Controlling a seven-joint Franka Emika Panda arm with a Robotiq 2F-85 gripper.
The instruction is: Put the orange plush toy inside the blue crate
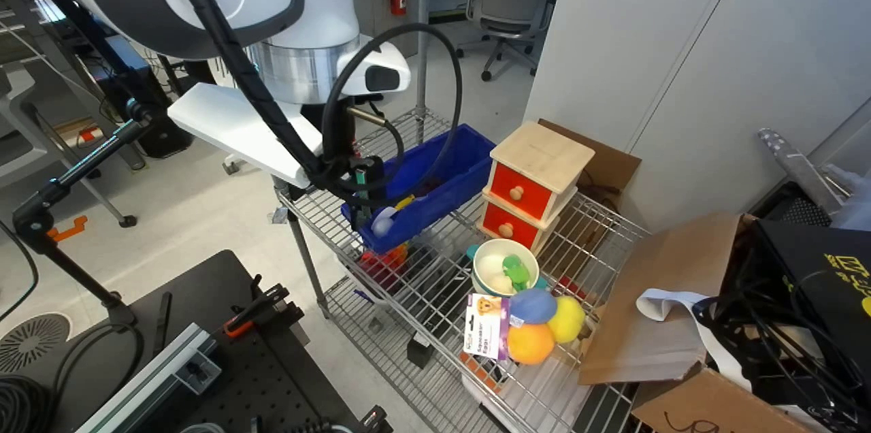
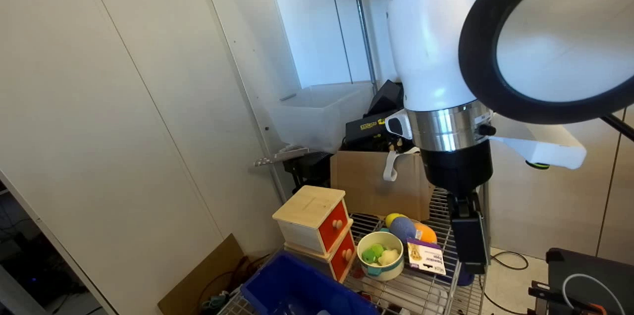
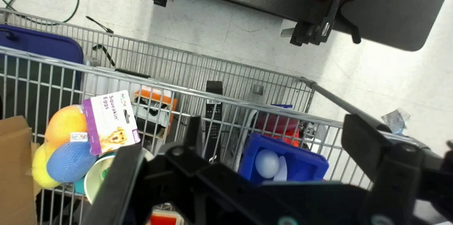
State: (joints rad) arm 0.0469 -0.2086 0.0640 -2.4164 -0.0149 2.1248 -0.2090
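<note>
The orange plush toy (image 1: pixel 531 343) is a rounded orange egg, grouped with a blue and a yellow one behind a "Squeakin' Eggs" card on the wire shelf. It also shows in an exterior view (image 2: pixel 425 232) and at the left of the wrist view (image 3: pixel 66 126). The blue crate (image 1: pixel 446 205) stands at the shelf's far end in an exterior view; it also shows in an exterior view (image 2: pixel 307 283) and, partly hidden by my gripper, in the wrist view (image 3: pixel 300 154). My gripper (image 3: pixel 254 143) is open and empty, well apart from the toy. Its fingers overlap the crate's end in an exterior view (image 1: pixel 364 205).
Stacked wooden boxes with red drawers (image 1: pixel 517 188) stand beside the crate. A pale bowl (image 1: pixel 493 263) holding small toys sits between them and the eggs. An open cardboard box (image 1: pixel 667 331) borders the eggs. A white ball (image 3: pixel 267 163) lies in the crate.
</note>
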